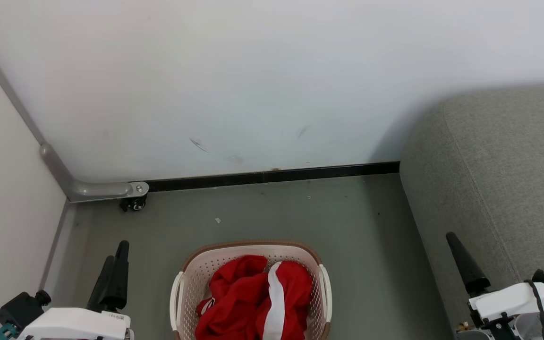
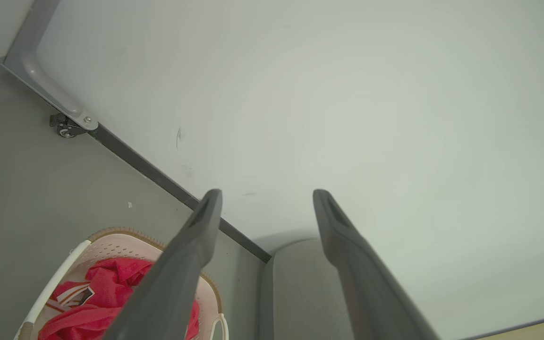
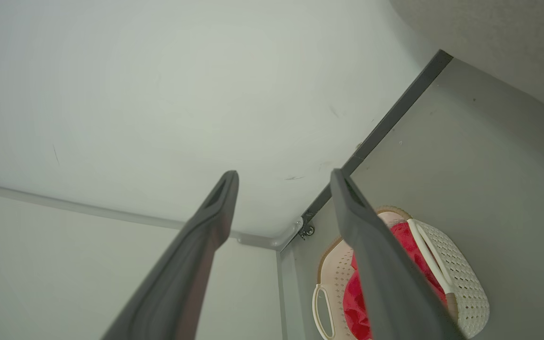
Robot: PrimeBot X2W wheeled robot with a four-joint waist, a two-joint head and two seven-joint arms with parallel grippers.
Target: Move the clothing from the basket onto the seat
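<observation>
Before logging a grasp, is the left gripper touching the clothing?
Apart. Head view shows bare floor between the left gripper and the clothing in the basket.

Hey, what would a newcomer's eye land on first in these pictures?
The bright red clothing with a white stripe, heaped in the cream basket on the grey floor, low in the middle of the head view. Then the big grey seat at the right against the white wall. The left gripper and right gripper flank the basket, dark fingers spread, holding nothing.
</observation>
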